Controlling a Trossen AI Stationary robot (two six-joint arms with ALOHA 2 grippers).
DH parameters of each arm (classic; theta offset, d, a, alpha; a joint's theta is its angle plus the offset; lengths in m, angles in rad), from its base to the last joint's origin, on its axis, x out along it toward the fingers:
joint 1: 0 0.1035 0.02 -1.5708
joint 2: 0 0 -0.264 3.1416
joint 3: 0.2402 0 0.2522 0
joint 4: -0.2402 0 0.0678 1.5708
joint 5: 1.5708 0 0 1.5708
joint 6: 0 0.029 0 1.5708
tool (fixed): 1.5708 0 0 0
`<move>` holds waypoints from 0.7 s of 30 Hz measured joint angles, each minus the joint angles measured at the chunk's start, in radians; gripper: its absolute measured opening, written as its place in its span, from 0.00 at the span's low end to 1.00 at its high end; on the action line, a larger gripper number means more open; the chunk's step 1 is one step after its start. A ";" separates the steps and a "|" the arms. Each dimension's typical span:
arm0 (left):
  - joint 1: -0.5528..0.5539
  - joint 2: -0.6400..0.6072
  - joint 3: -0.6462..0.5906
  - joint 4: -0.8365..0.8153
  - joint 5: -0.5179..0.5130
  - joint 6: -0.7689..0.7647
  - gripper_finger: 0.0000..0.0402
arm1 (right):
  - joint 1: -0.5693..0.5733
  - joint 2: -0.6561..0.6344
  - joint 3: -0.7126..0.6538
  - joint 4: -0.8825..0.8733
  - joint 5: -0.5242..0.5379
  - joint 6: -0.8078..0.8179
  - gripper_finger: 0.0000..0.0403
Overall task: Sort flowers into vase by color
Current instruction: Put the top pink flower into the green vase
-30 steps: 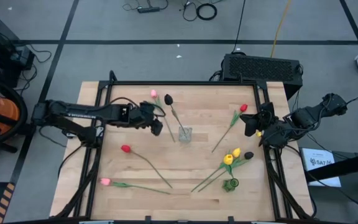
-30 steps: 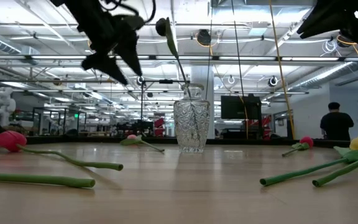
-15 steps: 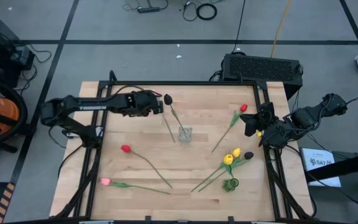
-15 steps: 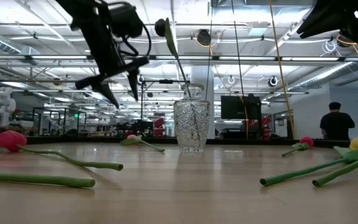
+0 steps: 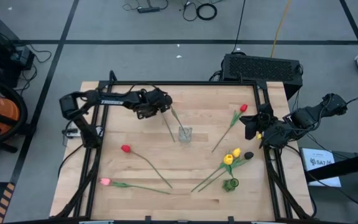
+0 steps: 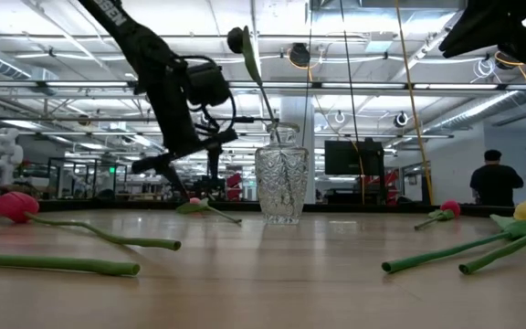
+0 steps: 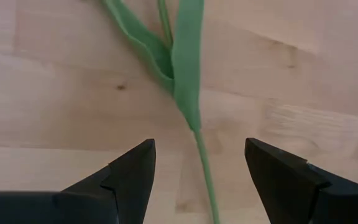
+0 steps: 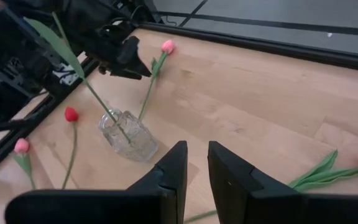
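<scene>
Pink tulip (image 8: 167, 46) near the far left of the table is the item the next move turns on. It lies flat on the wood, just beside the glass vase (image 5: 184, 134) on that vase's left-rear side. In the left wrist view its stem (image 7: 205, 168) runs lengthwise through the gap between the two fingers, roughly centred, with the leaves (image 7: 180, 56) spreading just ahead of the tips. The stem's long axis therefore lies across the closing direction, which suits a pinch on the stem.

Left gripper (image 5: 156, 106) hangs low over this flower, jaws spread wide, one finger on each side of the stem. Nothing is held and no finger touches the stem as far as can be seen. Judged from this alignment, a short descent and a closure should take the stem below the leaves.

Black tulip (image 6: 237, 39) already stands in the vase, its stem leaning toward the left arm, so clearance on lifting needs care.

Right gripper (image 5: 252, 124) waits at the table's right edge, well apart from the pink tulip, jaws nearly together and holding nothing. A red tulip (image 5: 243, 107) lies nearest it.
</scene>
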 joint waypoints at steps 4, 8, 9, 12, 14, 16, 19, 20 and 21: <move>0.017 0.048 0.000 0.046 0.022 -0.001 0.63 | 0.000 0.000 0.000 -0.001 0.000 -0.033 0.14; 0.036 0.083 0.002 0.066 0.049 -0.020 0.59 | 0.000 0.000 0.000 -0.004 0.000 -0.058 0.14; 0.040 0.092 0.003 0.067 0.056 -0.023 0.56 | 0.000 0.000 0.000 -0.005 0.000 -0.058 0.14; 0.053 0.106 0.004 0.064 0.080 -0.010 0.44 | 0.000 0.000 0.000 -0.005 0.000 -0.058 0.14; 0.062 0.110 0.003 0.060 0.096 0.009 0.32 | 0.000 0.000 0.000 -0.005 0.000 -0.058 0.14; 0.071 0.107 0.002 0.064 0.104 0.037 0.17 | 0.000 0.000 0.000 -0.005 0.000 -0.052 0.14; 0.093 0.084 -0.001 0.064 0.106 0.086 0.04 | 0.000 0.000 0.000 -0.004 0.000 -0.034 0.14; 0.105 0.065 -0.002 0.069 0.105 0.106 0.04 | 0.000 0.000 0.000 -0.004 0.000 -0.028 0.14; 0.117 0.042 -0.002 0.071 0.105 0.126 0.04 | 0.000 0.000 0.000 -0.003 0.000 -0.027 0.14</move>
